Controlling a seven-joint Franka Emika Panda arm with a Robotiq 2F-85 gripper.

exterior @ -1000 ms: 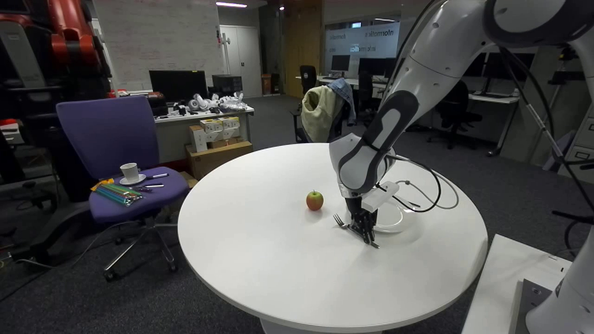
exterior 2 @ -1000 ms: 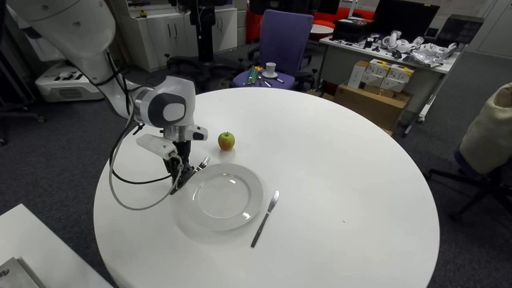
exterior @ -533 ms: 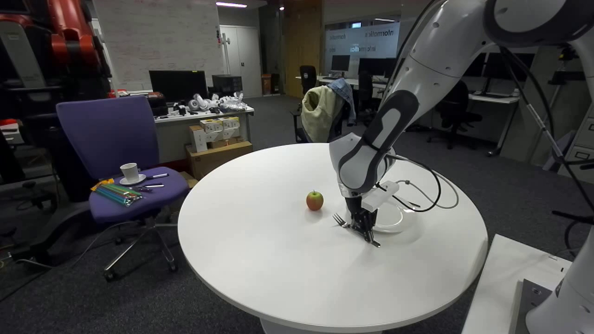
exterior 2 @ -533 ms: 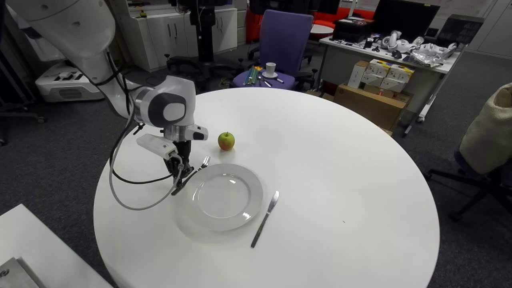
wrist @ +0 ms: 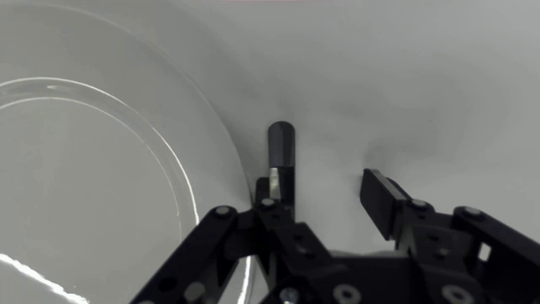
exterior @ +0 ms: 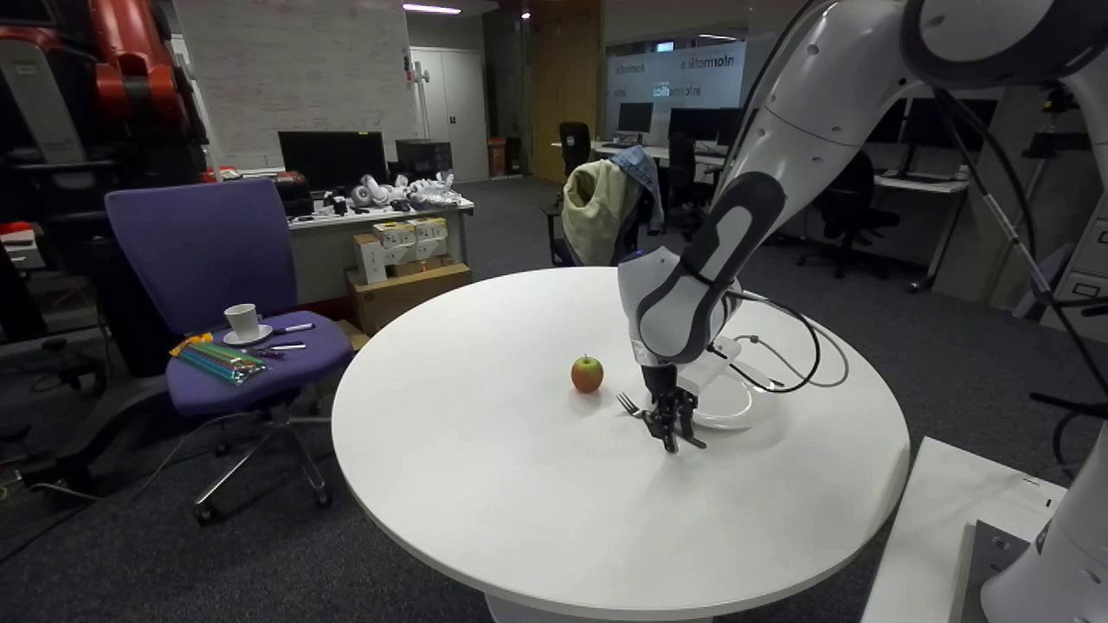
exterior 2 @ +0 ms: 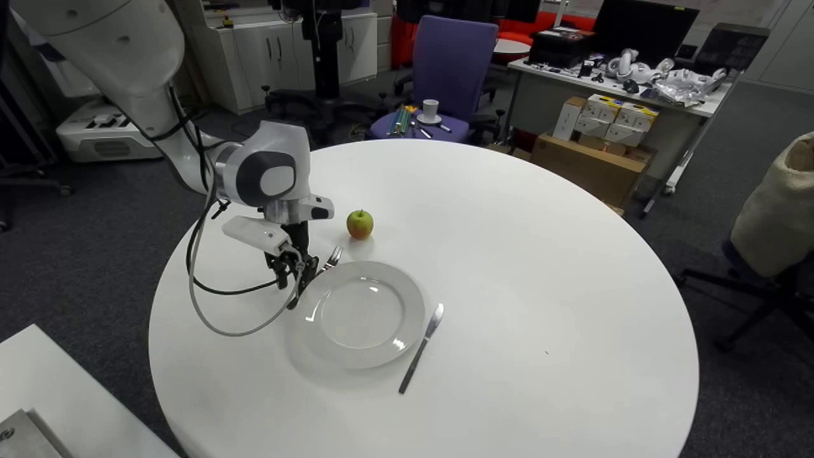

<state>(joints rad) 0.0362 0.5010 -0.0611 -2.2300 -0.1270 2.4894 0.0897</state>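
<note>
Fingers [wrist: 382,204] spread apart; fork [exterior 2: 330,261], plate [exterior 2: 364,315] shifted slightly.

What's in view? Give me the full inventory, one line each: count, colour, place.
table: 1, white, centre
plate: 1, white, on table
knife: 1, silver, beside plate
fork: 1, silver, across the plate from the knife
apple: 1, green and red, on table near the fork's tines
fabric chair: 1, purple, beside table
saucer: 1, white, on that seat
cup: 1, white, on saucer
stick pack: 1, green and blue, on that seat
pens: count unclear, dark and white, on that seat
coat: 1, pale green, background
monitors: several, black, background
boxes: several, brown and white, background
machine: 1, red and black, background
robot arm: 1, white and grey, over table
end effector: 1, black, jaws apart at the fork's handle
</note>
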